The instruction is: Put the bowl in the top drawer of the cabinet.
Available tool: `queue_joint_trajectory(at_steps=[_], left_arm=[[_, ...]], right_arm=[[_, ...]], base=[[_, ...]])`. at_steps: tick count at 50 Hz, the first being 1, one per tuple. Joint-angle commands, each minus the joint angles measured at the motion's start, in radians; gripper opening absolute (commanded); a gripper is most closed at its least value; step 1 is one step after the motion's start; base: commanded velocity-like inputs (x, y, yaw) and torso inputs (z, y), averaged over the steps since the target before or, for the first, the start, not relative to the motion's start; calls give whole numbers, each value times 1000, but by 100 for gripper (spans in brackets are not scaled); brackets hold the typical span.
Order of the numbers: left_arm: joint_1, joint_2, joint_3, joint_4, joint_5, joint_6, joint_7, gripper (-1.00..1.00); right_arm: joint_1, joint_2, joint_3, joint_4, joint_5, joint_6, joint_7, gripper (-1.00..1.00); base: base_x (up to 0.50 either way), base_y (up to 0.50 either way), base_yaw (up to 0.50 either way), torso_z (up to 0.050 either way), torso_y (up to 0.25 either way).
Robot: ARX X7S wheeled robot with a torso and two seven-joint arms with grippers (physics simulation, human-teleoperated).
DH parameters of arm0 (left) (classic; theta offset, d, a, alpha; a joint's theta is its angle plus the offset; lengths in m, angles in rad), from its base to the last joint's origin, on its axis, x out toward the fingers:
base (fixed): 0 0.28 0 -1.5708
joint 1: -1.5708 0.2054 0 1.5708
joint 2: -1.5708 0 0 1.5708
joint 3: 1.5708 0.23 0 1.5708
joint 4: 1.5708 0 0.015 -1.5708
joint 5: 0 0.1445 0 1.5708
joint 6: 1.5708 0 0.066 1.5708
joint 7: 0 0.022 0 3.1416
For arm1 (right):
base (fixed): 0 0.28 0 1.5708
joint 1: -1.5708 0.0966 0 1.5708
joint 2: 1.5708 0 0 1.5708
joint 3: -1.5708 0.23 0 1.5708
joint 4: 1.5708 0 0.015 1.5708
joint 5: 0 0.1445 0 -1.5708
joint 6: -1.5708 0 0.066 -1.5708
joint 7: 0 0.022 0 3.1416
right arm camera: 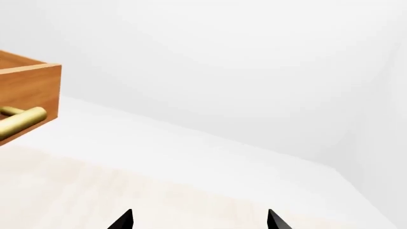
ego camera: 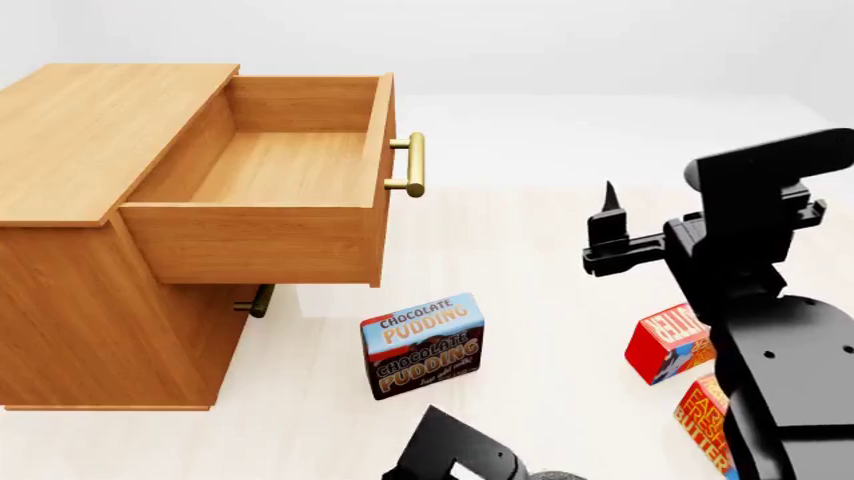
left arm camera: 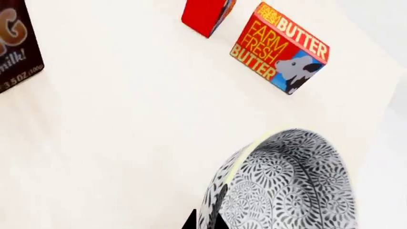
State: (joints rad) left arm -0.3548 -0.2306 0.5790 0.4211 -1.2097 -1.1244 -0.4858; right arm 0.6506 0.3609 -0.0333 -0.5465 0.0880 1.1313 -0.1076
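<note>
Bowl (left arm camera: pixel 286 183) fills the near part of the left wrist view, its patterned grey outside turned toward the camera, a dark tip of the left gripper (left arm camera: pixel 205 220) at its rim; whether that gripper is clenched on it I cannot tell. Beyond it on the pale floor (left arm camera: pixel 127 143) stand a Farm Fresh Butter box (left arm camera: pixel 279 47), a red box (left arm camera: pixel 207 16) and the edge of a chocolate pudding box (left arm camera: pixel 19 45). In the head view the top drawer (ego camera: pixel 267 175) of the cabinet (ego camera: pixel 80 290) is pulled fully out, brass handle (ego camera: pixel 411 165) forward, nothing inside it. The right gripper (right arm camera: pixel 199 220) hangs released, its tips well apart, well to the right of the cabinet. The lower drawer's handle (ego camera: pixel 256 300) shows beneath.
</note>
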Motion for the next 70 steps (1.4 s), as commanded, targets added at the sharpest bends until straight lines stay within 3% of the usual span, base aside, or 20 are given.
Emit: queue_joint_trajectory(at_steps=[1, 11, 21, 39, 53, 63, 70], left_arm=[[-40, -52, -135, 148, -208, -3, -110, -100], [-133, -101, -252, 184, -430, 31, -240, -100], [-324, -180, -364, 128, -704, 131, -412, -100], [-642, -255, -420, 25, -881, 224, -543, -100], [-943, -257, -356, -223, -844, 237, -627, -100], [-1112, -208, -257, -545, -642, 264, -625, -100], [-1141, -180, -219, -696, -555, 299, -599, -100]], right_arm=[[-9, 1, 17, -33, 11, 15, -2, 100], [-17, 4, 27, -53, 17, 24, -2, 100], [-43, -5, 24, -41, 20, -2, 2, 100], [-100, -22, 35, -47, 26, -39, 15, 100], [-101, -14, 30, -74, 26, -18, 23, 100], [-119, -10, 47, -133, 28, 3, 32, 100], [-144, -4, 62, -150, 37, -3, 23, 100]], base=[[0, 0, 0, 0, 0], [0, 0, 0, 0, 0], [0, 0, 0, 0, 0], [0, 0, 0, 0, 0], [0, 0, 0, 1, 1], [0, 0, 0, 0, 0], [0, 0, 0, 0, 0]])
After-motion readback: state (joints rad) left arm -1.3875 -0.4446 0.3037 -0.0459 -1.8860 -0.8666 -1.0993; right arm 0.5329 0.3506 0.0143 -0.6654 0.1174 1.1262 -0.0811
